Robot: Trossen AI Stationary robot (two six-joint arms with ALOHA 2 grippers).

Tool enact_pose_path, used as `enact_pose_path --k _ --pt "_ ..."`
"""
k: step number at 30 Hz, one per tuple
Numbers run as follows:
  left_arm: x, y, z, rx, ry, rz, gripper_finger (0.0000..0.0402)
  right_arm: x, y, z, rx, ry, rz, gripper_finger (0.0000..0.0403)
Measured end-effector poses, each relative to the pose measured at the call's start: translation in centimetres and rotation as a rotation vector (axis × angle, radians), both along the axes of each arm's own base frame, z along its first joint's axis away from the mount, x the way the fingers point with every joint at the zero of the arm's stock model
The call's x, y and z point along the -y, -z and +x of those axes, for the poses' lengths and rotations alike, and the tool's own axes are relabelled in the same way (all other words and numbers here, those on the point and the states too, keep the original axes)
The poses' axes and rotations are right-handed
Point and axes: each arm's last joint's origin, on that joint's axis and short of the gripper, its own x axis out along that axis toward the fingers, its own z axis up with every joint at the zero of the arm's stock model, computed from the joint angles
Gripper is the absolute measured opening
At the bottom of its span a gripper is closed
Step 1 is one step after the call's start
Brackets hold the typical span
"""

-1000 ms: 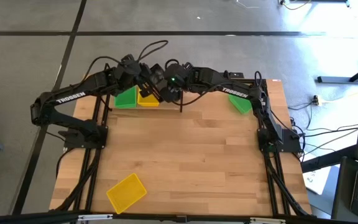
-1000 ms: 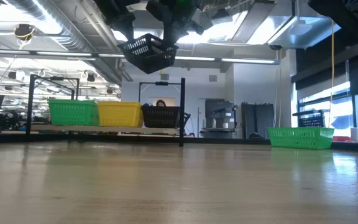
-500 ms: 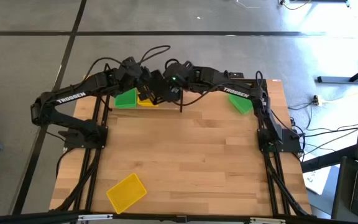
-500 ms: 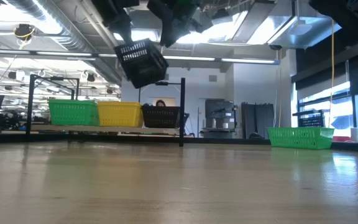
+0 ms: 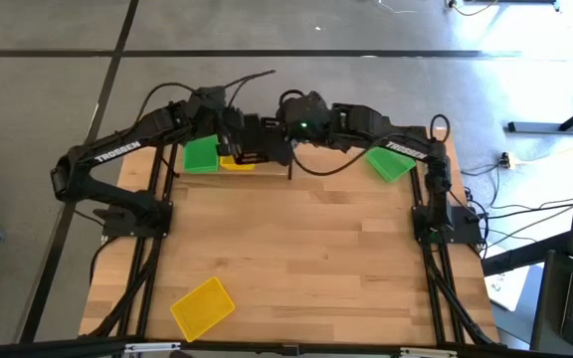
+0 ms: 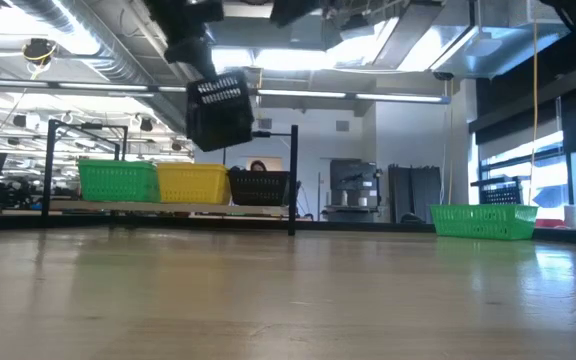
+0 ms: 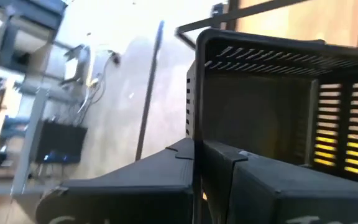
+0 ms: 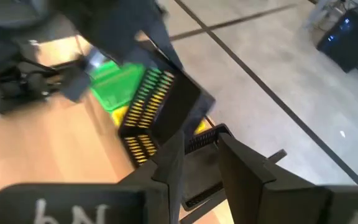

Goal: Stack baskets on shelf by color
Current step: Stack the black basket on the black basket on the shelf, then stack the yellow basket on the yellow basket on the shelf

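Low view: black basket (image 6: 219, 110) held aloft, tilted, pinched by wall in left gripper (image 6: 196, 60) above shelf (image 6: 173, 206), likely for stacking on black one there. Right gripper (image 8: 194, 165) spread, empty, just beside.

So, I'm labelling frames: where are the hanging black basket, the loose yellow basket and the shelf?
hanging black basket (image 6: 219, 110), low view, its side wall.
loose yellow basket (image 5: 202, 305), high view, its middle.
shelf (image 6: 292, 180), low view, its black end post.
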Motion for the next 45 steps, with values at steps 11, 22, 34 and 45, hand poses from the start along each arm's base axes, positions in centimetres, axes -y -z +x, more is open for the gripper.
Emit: enact_pose_path --k 11,22,34,45 --pt "-3.3 2.4 3.1 -0.004 0.113 -0.003 0.0 -1.2 -1.4 -1.2 0.022 -0.031 -0.007 0.0096" --pt "-4.5 4.3 5.1 -0.018 0.142 -0.009 0.0 -1.3 -1.1 -1.3 -0.008 -0.03 -0.003 0.0096" --pt "-4.8 5.3 5.7 -0.114 0.127 0.042 0.0022 -1.2 -1.1 -1.4 -0.011 -0.029 -0.003 0.0096" --pt "-4.3 4.8 6.4 -0.084 0.125 0.095 0.0056 -0.8 -1.1 -1.5 -0.028 0.023 -0.062 0.0096"
